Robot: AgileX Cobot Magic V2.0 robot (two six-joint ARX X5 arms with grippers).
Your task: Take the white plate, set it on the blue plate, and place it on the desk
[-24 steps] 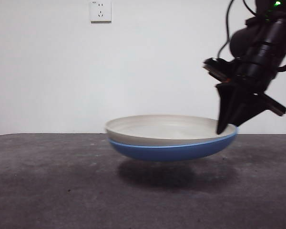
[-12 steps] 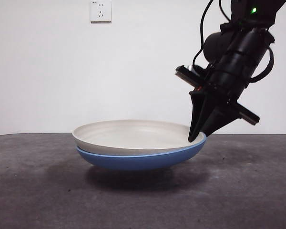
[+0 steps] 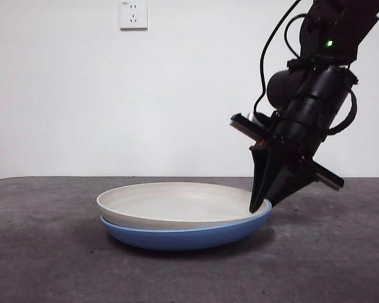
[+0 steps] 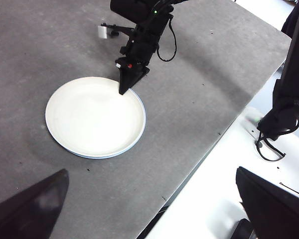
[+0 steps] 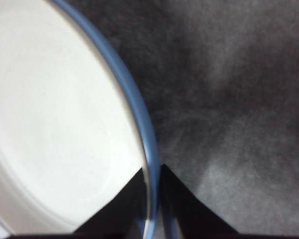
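The white plate [image 3: 177, 201] sits nested inside the blue plate [image 3: 177, 233], and the stacked pair rests on the dark grey worktop [image 3: 50, 252], slightly left of the middle of the front view. From overhead in the left wrist view, only a thin blue ring [image 4: 142, 119] shows around the cream dish [image 4: 92, 117], with the grey worktop [image 4: 199, 74] spreading wide on all sides. At the stack's right edge the right gripper [image 3: 260, 205] slants down from the upper right, its black jaws closed tight on the two rims together; its own wrist camera shows the blue edge [image 5: 139, 124] and the white plate [image 5: 55, 124] running between the two jaw tips. The left gripper [image 4: 149, 204] hangs high above the worktop, well apart from the plates, its jaws spread wide and holding nothing. A white wall socket [image 3: 133, 14] is on the wall behind.
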